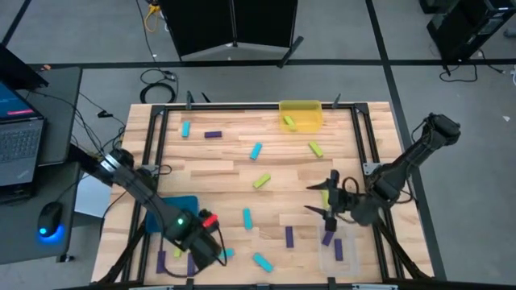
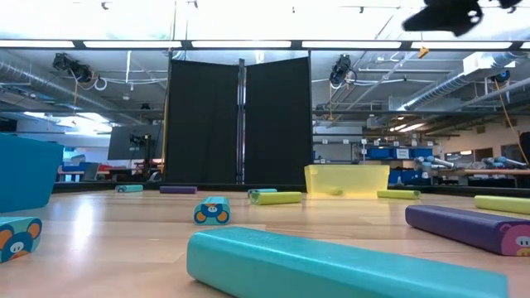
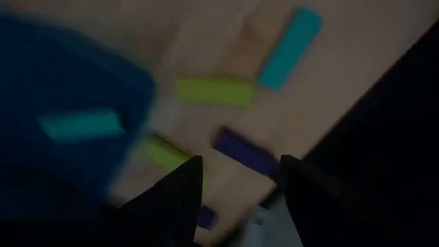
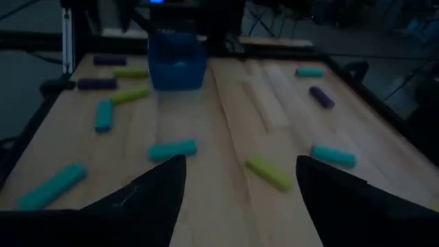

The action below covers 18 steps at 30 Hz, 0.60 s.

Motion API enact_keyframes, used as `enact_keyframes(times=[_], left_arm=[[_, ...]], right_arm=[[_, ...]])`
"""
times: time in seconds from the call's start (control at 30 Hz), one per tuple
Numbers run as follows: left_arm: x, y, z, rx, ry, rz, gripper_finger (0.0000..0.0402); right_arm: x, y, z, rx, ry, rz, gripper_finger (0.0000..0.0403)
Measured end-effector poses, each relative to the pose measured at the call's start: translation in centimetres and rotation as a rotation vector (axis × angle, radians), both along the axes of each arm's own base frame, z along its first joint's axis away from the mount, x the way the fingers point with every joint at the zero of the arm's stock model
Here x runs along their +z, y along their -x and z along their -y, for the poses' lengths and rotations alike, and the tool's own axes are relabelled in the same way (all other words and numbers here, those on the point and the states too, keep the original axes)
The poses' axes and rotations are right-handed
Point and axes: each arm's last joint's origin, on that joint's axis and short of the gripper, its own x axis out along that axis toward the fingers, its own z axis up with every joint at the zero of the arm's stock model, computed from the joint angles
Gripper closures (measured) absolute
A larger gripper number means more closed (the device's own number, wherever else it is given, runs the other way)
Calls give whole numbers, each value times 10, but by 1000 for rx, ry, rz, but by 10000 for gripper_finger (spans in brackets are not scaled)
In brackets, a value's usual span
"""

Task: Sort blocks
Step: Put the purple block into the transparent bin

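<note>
Sorting partly done: few blocks (image 1: 256, 151) binned in yellow bin (image 1: 301, 108), teal bin (image 1: 179, 207), clear bin (image 1: 339, 251); most scattered on table (image 1: 234, 165). Left gripper (image 1: 211, 251) and right gripper (image 1: 326, 201) open, empty.

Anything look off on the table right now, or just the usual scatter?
Nothing stands out. The blocks lie loose across the table, one yellow-green block sits in the upright yellow bin, and a cyan block lies in the teal bin. No spill or damage shows.
</note>
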Motion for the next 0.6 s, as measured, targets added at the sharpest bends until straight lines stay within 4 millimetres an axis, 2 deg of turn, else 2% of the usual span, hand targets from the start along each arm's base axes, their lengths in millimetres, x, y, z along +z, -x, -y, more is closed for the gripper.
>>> enact_keyframes(times=[0.1,0.37,0.47,0.6], left_arm=[[-10,-1,22,133,77,-23,199],[-43,16,78,524,92,-41,198],[-52,28,92,635,71,-71,192],[-67,34,103,654,40,-132,181]], right_arm=[[3,-9,6,24,3,11,120],[2,-21,13,80,43,36,121],[3,-23,15,125,36,34,121],[3,-23,14,159,38,32,120]])
